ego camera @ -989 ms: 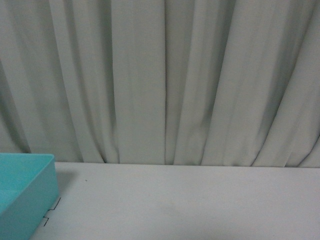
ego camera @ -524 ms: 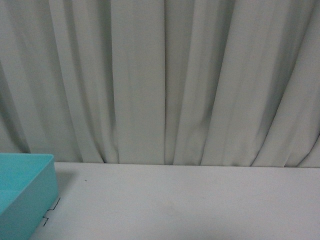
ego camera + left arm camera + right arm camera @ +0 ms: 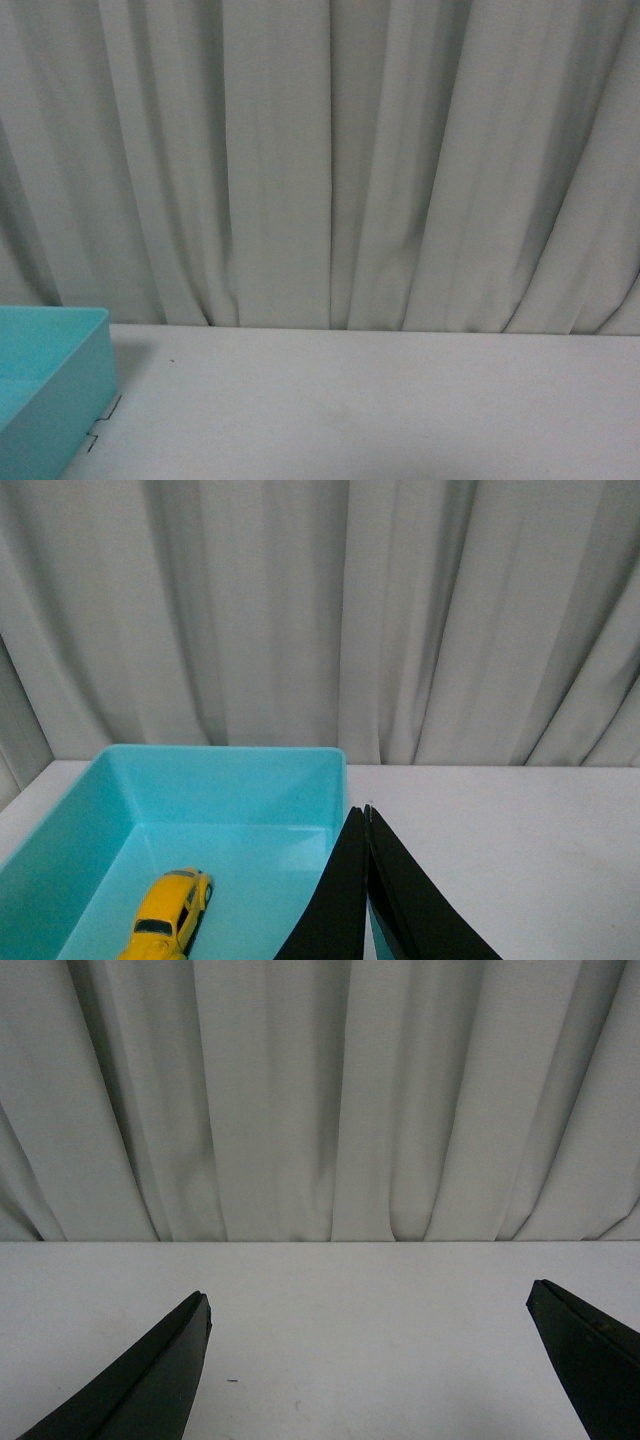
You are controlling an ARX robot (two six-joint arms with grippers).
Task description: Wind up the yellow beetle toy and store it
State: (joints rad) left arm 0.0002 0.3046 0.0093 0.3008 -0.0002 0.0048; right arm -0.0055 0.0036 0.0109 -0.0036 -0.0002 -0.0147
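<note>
The yellow beetle toy (image 3: pixel 168 912) lies on the floor of a turquoise box (image 3: pixel 238 776) in the left wrist view, near the box's side wall. My left gripper (image 3: pixel 367 810) is shut with nothing between its black fingers, and it hovers over the box's rim, apart from the toy. In the right wrist view my right gripper (image 3: pixel 370 1298) stands wide open above bare white table with nothing between its fingers. The front view shows only a corner of the turquoise box (image 3: pixel 60 385) at the lower left, and neither arm.
The white table (image 3: pixel 380 410) runs back to a grey-white pleated curtain (image 3: pixel 330 160) that closes off the far side. Small black marks (image 3: pixel 102 425) sit on the table beside the box corner.
</note>
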